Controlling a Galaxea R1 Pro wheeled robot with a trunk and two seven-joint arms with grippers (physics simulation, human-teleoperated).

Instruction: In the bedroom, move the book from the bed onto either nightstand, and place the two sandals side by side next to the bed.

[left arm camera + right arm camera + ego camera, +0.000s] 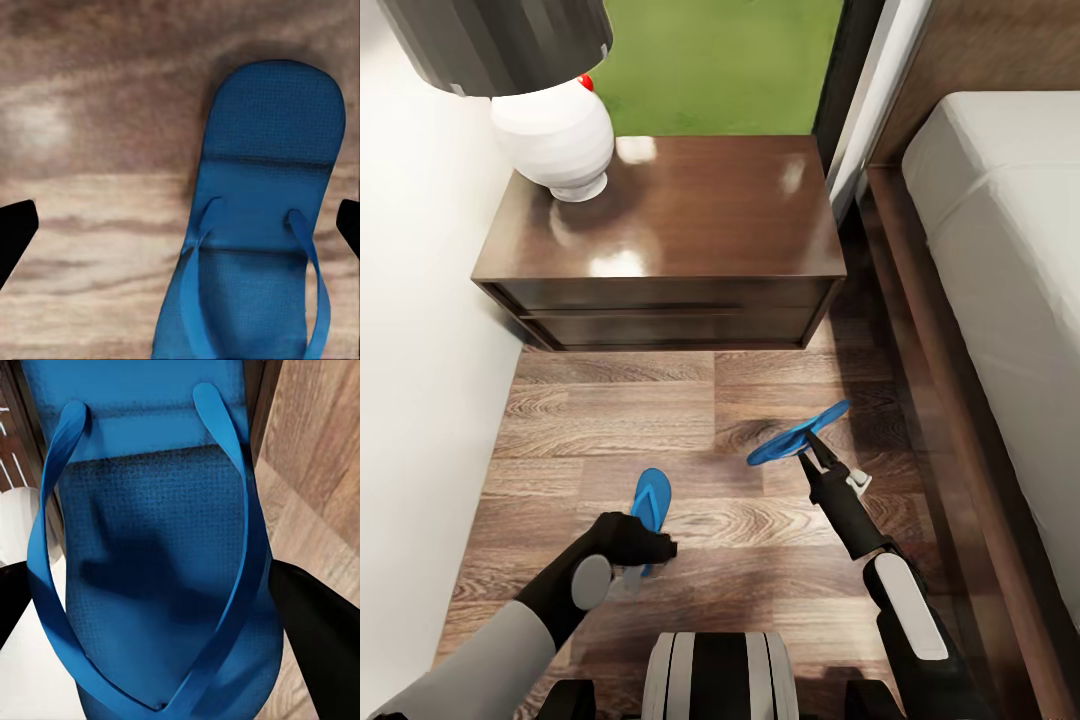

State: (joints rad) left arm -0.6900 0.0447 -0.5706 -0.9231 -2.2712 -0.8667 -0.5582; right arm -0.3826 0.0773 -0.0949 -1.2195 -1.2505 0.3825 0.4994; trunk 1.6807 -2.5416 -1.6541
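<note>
One blue sandal (pixel 651 503) lies flat on the wood floor in front of the nightstand (pixel 690 215). My left gripper (pixel 648 552) hovers over its near end. In the left wrist view that sandal (pixel 262 202) lies between the wide-open fingertips (pixel 15 232), untouched. The other sandal (pixel 800 433) hangs tilted above the floor beside the bed (pixel 1000 250), with my right gripper (pixel 813 447) shut on it. The right wrist view shows this sandal (pixel 157 555) close up between the dark fingers (pixel 322 652). The book is out of view.
A white lamp (pixel 555 135) with a dark shade stands on the nightstand's left part. A white wall (pixel 410 330) runs along the left. The bed's dark frame (pixel 935 350) borders the floor strip on the right. A window with grass is behind the nightstand.
</note>
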